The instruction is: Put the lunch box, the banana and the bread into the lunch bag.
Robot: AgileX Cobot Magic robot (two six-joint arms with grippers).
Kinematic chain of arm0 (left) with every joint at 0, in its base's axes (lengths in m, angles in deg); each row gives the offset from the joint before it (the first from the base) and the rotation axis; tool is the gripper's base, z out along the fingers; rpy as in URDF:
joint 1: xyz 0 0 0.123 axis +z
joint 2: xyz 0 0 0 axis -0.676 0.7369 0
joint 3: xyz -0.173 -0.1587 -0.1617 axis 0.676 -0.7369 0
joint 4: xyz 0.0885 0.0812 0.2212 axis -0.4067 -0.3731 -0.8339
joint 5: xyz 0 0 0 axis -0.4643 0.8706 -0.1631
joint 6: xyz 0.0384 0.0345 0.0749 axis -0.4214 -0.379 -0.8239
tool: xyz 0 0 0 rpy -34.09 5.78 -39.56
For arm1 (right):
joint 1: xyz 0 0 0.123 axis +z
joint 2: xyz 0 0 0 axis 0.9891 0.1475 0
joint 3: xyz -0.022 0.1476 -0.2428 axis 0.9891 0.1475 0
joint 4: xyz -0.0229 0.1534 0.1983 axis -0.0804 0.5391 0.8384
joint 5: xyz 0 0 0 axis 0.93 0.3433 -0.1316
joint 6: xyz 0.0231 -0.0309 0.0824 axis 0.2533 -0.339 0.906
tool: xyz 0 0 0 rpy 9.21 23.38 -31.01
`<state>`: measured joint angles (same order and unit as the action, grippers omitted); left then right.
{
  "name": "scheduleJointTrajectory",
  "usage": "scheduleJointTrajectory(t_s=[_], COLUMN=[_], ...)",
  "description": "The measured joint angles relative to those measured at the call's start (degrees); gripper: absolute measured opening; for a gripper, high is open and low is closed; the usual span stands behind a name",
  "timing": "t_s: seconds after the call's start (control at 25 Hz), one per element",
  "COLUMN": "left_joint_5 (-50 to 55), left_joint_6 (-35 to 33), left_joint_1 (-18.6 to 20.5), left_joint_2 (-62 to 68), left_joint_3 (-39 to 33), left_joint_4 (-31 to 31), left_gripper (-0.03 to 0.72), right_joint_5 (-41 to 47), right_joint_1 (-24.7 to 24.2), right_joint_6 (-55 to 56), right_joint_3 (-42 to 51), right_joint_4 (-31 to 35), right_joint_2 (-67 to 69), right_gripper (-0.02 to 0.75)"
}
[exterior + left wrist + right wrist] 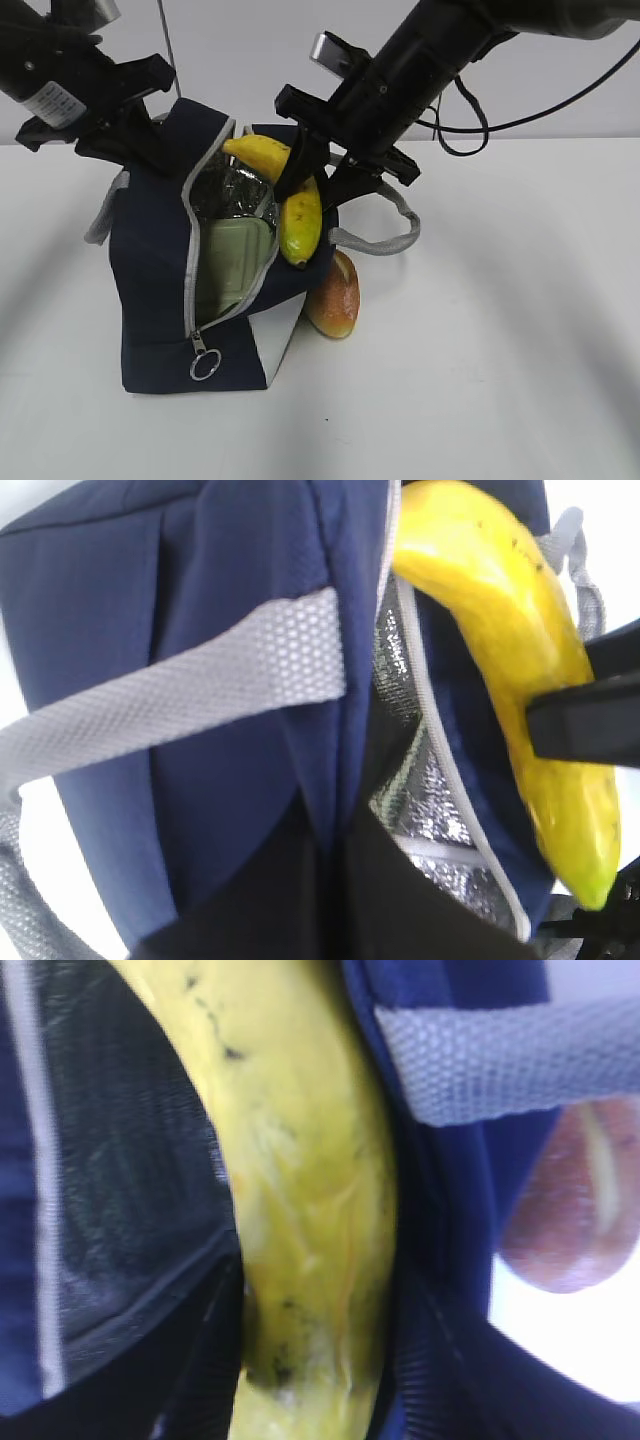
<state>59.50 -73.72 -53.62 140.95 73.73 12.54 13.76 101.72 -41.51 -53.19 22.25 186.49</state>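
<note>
The navy lunch bag (150,260) stands on the table with its zipper open. The lunch box (235,265), green lid outward, sits inside it. My right gripper (312,180) is shut on the banana (298,215), which hangs half over the bag's open mouth, tip down. In the right wrist view the banana (310,1190) fills the gap between the jaws of the right gripper (315,1380). The bread (335,295) lies on the table against the bag's right side. My left gripper (148,148) is shut on the bag's top fabric (250,810) and holds it up.
A grey strap handle (390,235) loops out to the right of the bag, just above the bread. The metal zipper ring (205,367) hangs at the bag's lower front. A silver foil lining (430,800) shows inside the opening.
</note>
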Motion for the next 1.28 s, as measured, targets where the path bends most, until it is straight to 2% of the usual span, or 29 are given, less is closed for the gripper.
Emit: scheduleJointTrajectory(t_s=[0.2, 0.36, 0.76, 1.04, 1.12, 1.28], left_joint_5=[0.0, -0.39, -1.53, -1.74, -1.74, -1.19], left_joint_6=[0.0, 0.0, 0.0, 0.0, 0.0, 0.0], left_joint_1=[0.0, 0.0, 0.0, 0.0, 0.0, 0.0], left_joint_2=[0.0, 0.0, 0.0, 0.0, 0.0, 0.0], left_joint_3=[0.0, 0.0, 0.0, 0.0, 0.0, 0.0], left_joint_4=[-0.07, -0.13, -0.13, -0.33, -0.42, -0.46], left_gripper=[-0.003, -0.003, -0.003, -0.003, -0.003, -0.003], right_joint_5=[0.0, -1.45, -9.37, -11.04, -11.04, -10.7], right_joint_1=[0.58, 0.85, 1.37, 1.59, 1.67, 1.67], right_joint_6=[0.12, 0.24, 0.45, 0.23, -0.17, -2.21], right_joint_3=[0.0, 0.0, 0.0, 0.0, 0.0, 0.0], right_joint_4=[7.09, 9.95, 12.54, 13.12, 14.16, 15.58], right_joint_2=[1.19, 1.42, 1.61, 2.41, 3.45, 5.52], right_gripper=[0.323, 0.323, 0.323, 0.326, 0.348, 0.47])
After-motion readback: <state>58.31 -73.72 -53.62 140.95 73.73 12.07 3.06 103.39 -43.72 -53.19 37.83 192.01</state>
